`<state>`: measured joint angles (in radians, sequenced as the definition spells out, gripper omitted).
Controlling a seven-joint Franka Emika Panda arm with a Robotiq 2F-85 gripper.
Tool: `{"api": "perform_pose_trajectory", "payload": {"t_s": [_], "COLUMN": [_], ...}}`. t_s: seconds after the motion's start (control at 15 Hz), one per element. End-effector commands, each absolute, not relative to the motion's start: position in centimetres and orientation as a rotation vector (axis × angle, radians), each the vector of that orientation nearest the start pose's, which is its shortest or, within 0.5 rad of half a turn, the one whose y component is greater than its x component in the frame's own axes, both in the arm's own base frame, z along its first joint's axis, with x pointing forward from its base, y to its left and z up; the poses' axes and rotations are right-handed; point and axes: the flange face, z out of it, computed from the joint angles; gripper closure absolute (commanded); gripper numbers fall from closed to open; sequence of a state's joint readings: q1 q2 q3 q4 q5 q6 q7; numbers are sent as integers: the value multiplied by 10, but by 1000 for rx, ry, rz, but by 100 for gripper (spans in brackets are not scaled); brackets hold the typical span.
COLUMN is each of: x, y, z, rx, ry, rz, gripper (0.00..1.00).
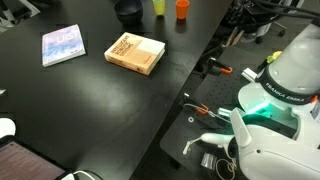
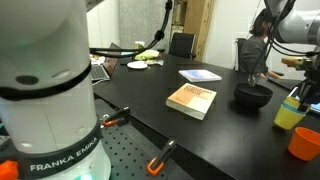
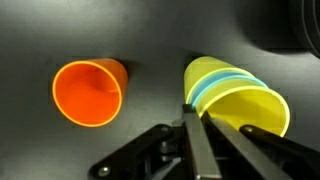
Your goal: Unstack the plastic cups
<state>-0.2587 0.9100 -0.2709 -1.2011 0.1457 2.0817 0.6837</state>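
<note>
The plastic cups stand at the far end of the black table. In the wrist view an orange cup [image 3: 90, 92] stands alone on the left. On the right is a stack [image 3: 235, 95]: a yellow-green cup, a blue cup and a yellow cup on top. My gripper [image 3: 191, 124] has its two fingers pinched together at the near left rim of the top yellow cup. In an exterior view the stack [image 2: 288, 113] and the orange cup [image 2: 305, 143] show at the right edge. Both also show in the other exterior view, the stack [image 1: 158, 6] and the orange cup [image 1: 182, 8], with the gripper out of frame.
A dark round bowl [image 2: 252, 96] stands just beside the stack. A tan book [image 1: 135, 53] and a blue-white book [image 1: 63, 45] lie mid-table. A person sits behind the table's far end [image 2: 258, 45]. Clamps [image 2: 160, 158] line the table edge by the robot base.
</note>
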Motion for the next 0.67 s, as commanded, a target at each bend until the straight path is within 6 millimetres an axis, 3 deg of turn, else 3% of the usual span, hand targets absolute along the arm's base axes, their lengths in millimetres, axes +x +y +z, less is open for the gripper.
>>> {"api": "perform_pose_trajectory", "payload": {"t_s": [0.0, 0.33, 0.6], "x": [688, 686, 686], "y": [-321, -323, -321], "z": [261, 248, 265], "rx": [-2723, -2763, -2770], "ry": [1817, 1900, 1919], "rz": [-55, -101, -174], "gripper": [96, 96, 96]}}
